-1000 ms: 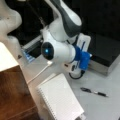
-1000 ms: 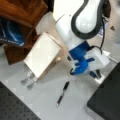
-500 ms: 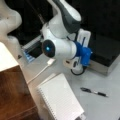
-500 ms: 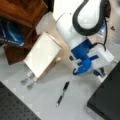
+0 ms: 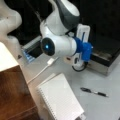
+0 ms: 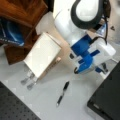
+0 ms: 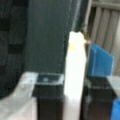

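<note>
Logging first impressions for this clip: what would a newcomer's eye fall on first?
The white arm's blue-mounted gripper low over the grey table, in both front views. At a front view's bottom lies a white spiral notebook, with a black pen to its right, apart from it.

White upright slab (image 7: 73, 75) between dark end effector fingers (image 7: 48, 97).

End effector (image 5: 79, 63): blue housing, white body; blue-and-white also in a front view (image 6: 86, 66). White block (image 7: 73, 75) between dark fingers (image 7: 48, 100) in wrist view. Pen (image 5: 93, 92) beside end effector: black, shown in both front views (image 6: 62, 93). Notebook (image 5: 61, 98): white, plain cover, spiral edge. Bench (image 5: 105, 105): light grey. Wooden panel (image 5: 13, 92) beyond the notebook: brown.
</note>
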